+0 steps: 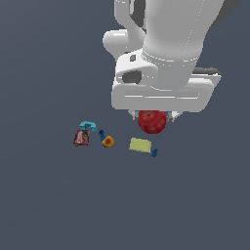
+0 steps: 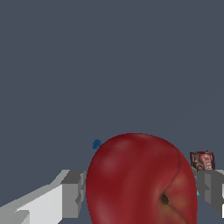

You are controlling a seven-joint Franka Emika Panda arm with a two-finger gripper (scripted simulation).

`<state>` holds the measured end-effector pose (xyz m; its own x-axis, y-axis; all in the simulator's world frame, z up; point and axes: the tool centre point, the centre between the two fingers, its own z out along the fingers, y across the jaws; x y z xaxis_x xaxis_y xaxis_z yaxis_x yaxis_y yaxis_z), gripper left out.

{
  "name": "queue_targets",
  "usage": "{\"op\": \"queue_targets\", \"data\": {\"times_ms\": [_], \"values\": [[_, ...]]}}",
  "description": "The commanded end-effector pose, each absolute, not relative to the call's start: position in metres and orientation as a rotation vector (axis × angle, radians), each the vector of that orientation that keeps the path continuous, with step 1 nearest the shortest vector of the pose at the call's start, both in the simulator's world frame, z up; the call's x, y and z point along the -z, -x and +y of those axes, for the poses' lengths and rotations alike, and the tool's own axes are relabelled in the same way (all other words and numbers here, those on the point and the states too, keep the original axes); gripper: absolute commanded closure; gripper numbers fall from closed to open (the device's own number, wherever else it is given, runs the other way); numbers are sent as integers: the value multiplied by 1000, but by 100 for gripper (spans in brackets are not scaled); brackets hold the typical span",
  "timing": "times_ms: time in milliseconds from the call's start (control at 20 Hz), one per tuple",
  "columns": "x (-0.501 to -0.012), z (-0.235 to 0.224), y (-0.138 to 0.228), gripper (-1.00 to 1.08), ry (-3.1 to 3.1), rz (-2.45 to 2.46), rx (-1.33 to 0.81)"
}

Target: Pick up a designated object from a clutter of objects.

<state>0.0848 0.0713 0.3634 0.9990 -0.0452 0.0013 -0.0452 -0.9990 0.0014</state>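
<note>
The glossy red apple (image 1: 152,121) sits between the fingers of my gripper (image 1: 152,117), right under the white hand. In the wrist view the apple (image 2: 140,183) fills the space between the two grey fingers (image 2: 72,194), its stem dimple facing the camera. The gripper is shut on the apple, which looks raised off the grey floor. The rest of the clutter lies at the exterior view's left and below the apple: a teal piece (image 1: 88,125), a brown-red packet (image 1: 81,138), an orange-yellow fruit (image 1: 108,141) and a yellow-green flat block (image 1: 140,145).
Two small blue bits lie on the floor, one (image 1: 101,134) by the orange-yellow fruit and one (image 1: 154,153) beside the flat block. The wrist view shows a blue bit (image 2: 96,144) and the packet (image 2: 202,161) beyond the apple. The grey floor (image 1: 49,205) extends all around.
</note>
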Motion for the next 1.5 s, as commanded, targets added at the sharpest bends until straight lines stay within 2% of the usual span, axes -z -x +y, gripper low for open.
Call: {"op": "queue_targets", "data": {"times_ms": [0, 750, 1450], "values": [[-372, 76, -91, 108, -3140, -71, -4], [-383, 84, -103, 108, -3140, -69, 4], [-401, 68, -120, 108, -3140, -69, 4]]}}
